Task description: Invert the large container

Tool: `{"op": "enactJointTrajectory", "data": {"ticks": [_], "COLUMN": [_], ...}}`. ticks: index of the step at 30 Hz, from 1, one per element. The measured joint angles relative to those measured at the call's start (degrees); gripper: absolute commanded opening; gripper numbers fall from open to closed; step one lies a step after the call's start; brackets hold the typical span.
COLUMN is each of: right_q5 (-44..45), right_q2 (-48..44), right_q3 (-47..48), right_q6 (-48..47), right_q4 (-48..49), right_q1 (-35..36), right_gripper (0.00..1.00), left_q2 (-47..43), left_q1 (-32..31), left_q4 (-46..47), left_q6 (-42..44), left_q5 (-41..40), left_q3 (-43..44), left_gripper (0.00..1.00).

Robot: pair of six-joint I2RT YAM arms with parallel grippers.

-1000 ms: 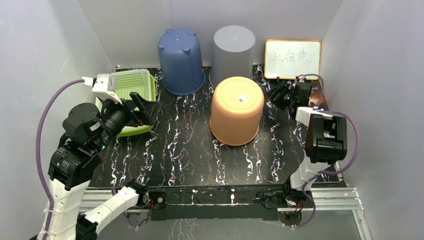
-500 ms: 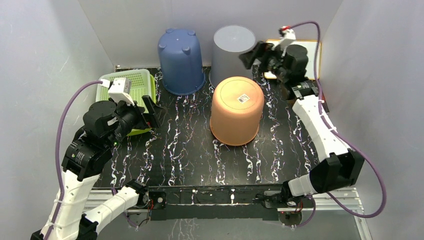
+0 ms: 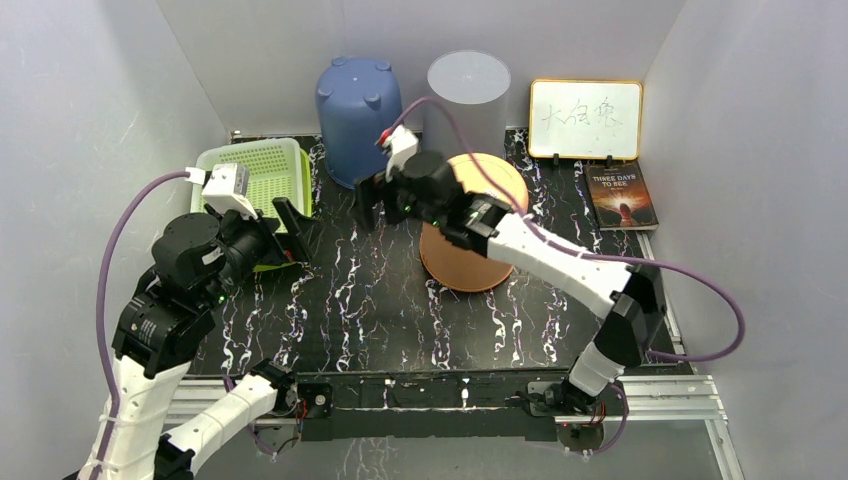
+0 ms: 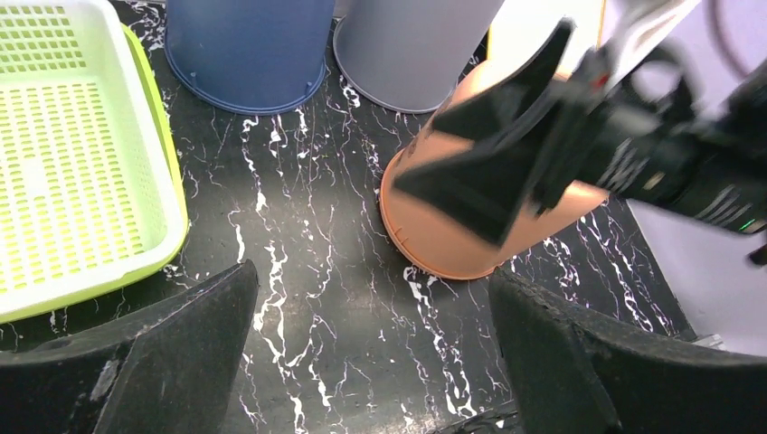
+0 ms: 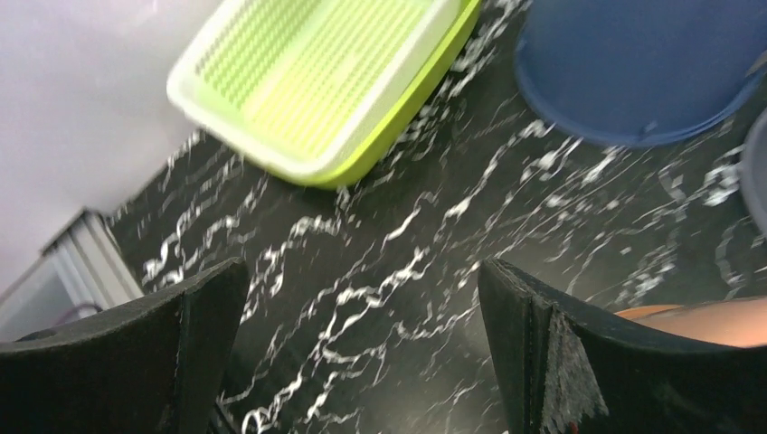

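Right gripper (image 3: pixel 368 203): your fingers (image 5: pixel 624 362) stand wide apart with nothing between them, above bare table (image 3: pixel 350 300). Ahead of them and to the left lies the green basket (image 5: pixel 326 86); ahead and to the right is the blue bucket (image 5: pixel 647 68).

Orange container (image 3: pixel 455 262): it stands rim down on the table, base up. It is just outside your right gripper's right finger, showing only as a sliver at the edge of the right wrist view.

Left gripper (image 4: pixel 371 362): your fingers (image 4: pixel 172 362) are also spread wide and hold nothing. The orange container is ahead of them, nearer the right finger, and well apart from both. The grey container (image 4: pixel 411 50) stands beyond it.
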Motion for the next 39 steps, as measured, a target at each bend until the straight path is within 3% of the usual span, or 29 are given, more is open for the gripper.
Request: {"op": "enactJointTrajectory", "data": {"ticks": [6,13,21,39], "right_q5": [2.7,9.0,13.7,18.7], "right_q2": [3.7,7.2,12.5,12.7], "right_q3": [-5.1,-11.6,-14.3,-19.2], "right_q6": [0.0,0.3,1.8,-3.5], "right_q4": [-0.5,1.5,4.6,7.6], "right_q1": [7.9,7.3,0.2,-19.0], "right_gripper": [0.98,0.98,0.98,0.98], "left_q2": [-1.6,-1.8,-1.9,-1.4], "left_q1": [0.0,0.0,0.0,0.0], "left_q4": [-0.6,-0.9,-1.0,-1.0], "left_q6": [0.0,0.0,0.0,0.6], "left_q5": [-0.7,-0.8,-0.9,-1.9], "left_q3": [0.3,0.3,0.3,-3.2], "left_gripper": [0.98,0.99,0.98,0.98]}}
